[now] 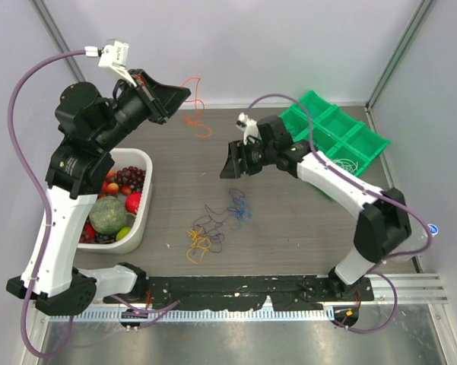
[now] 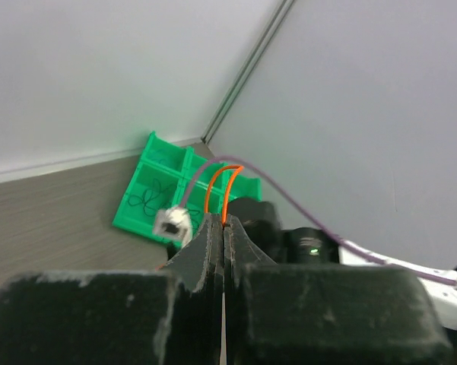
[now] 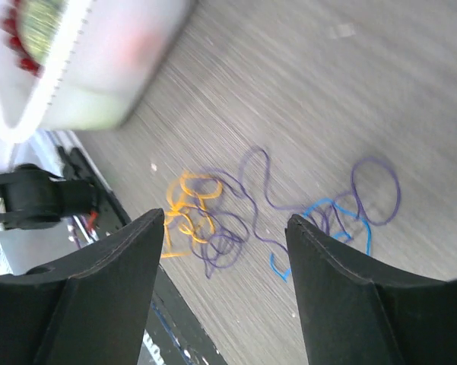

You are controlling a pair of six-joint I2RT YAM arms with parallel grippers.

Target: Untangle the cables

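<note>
My left gripper (image 1: 179, 97) is raised at the back left and shut on a thin orange cable (image 1: 197, 114), which hangs from the jaws in the air. In the left wrist view the orange cable (image 2: 222, 181) loops out of the closed jaws of the gripper (image 2: 224, 219). A tangle of purple (image 1: 210, 222), blue (image 1: 240, 205) and yellow (image 1: 197, 246) cables lies mid-table. My right gripper (image 1: 232, 166) is open and empty above and behind the tangle. In the right wrist view, yellow (image 3: 190, 199), purple (image 3: 260, 176) and blue (image 3: 324, 208) strands lie beyond the open gripper (image 3: 225, 220).
A white tub (image 1: 142, 220) of fruit stands at the left, also in the right wrist view (image 3: 99, 84). A green divided tray (image 1: 369, 144) holding thin cables stands at the back right, also in the left wrist view (image 2: 137, 220). A black rail (image 1: 236, 287) runs along the near edge.
</note>
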